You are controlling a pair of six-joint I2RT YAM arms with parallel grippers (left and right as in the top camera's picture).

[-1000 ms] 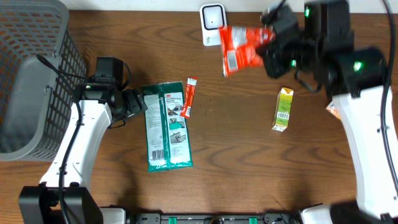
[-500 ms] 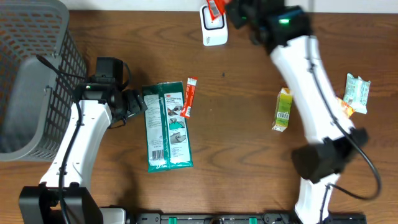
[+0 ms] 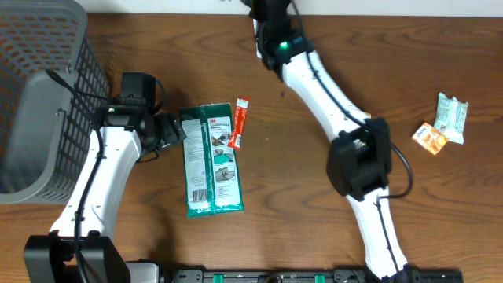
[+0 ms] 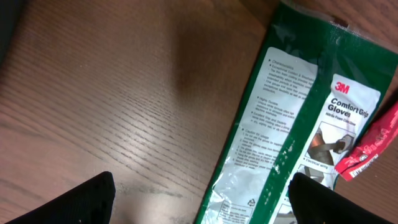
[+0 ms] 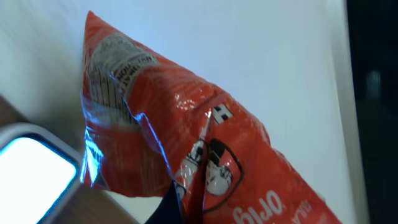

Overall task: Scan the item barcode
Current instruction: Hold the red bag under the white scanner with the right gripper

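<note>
- The 3M glove packet (image 3: 211,161) lies flat on the bench (image 3: 299,204), nearest the robot's side. Its label reads "3M Comfort Grip Gloves", and the finer print on the back is too small to read.
- The left claw (image 4: 199,208) hangs just over that packet's upper end with its jaws wide and holding nothing. It has no part in this step.
- A slim red sachet (image 3: 240,123) lies just beside the packet, and its lettering is illegible.
- Well apart on the right lie a pale green packet (image 3: 450,118) and an orange one (image 3: 430,137), neither of them readable.
- At the far edge, the right arm (image 3: 314,79) reaches beyond the overhead view. The right claw (image 5: 183,208) is clamped on the red snack bag (image 5: 186,143), the item to scan.
- The bag hangs tilted above the scanner (image 5: 31,165), whose lit face shows at the lower left.
- A finely lined panel (image 5: 106,53) sits at the bag's upper end; whether it is the barcode I cannot tell. Letters like "Orig" run off the edge.
- To scan well, I judge the coded side should be turned square to the lit face. The film should be kept taut and free of glare, and held steady just beside the window.
</note>
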